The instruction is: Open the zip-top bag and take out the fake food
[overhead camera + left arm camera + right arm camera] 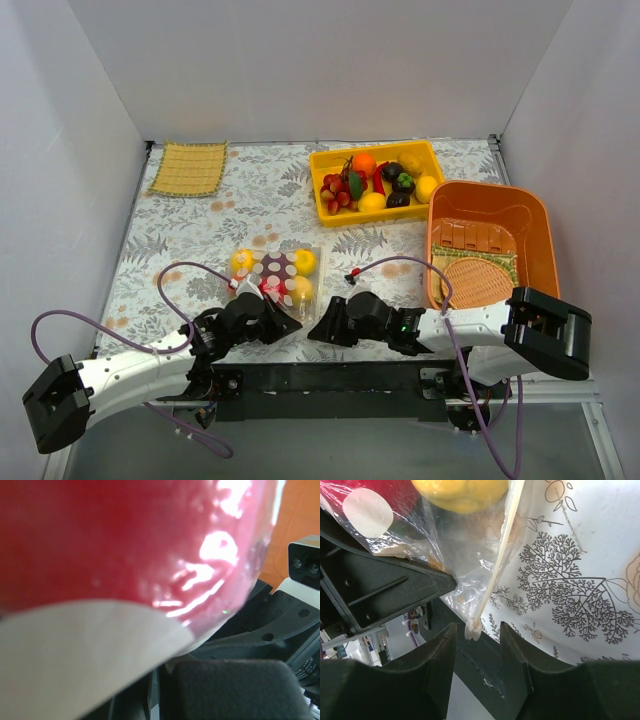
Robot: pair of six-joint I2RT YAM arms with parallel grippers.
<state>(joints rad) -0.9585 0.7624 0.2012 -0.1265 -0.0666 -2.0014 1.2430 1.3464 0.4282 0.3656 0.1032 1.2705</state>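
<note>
The zip-top bag (pixel 276 276) lies flat near the table's front edge. It holds fake food: a yellow fruit (pixel 242 262) at its left, another (pixel 305 262) at its right and a red piece (pixel 270 288) between them. My left gripper (pixel 284 322) is shut on the bag's near edge. Its wrist view is filled by the red piece (pixel 125 540) behind a white spot (pixel 75 650) of the bag. My right gripper (pixel 477 635) stands open at the bag's near right corner. The end of the zip strip (pixel 473 629) hangs between its fingers, touching neither.
A yellow tray (pixel 322 208) with several more plastic fruits stands at the back. An orange basin (pixel 490 200) holding a woven mat is at the right. A yellow woven mat (pixel 188 167) lies at the back left. Purple cables (pixel 175 285) loop over the table.
</note>
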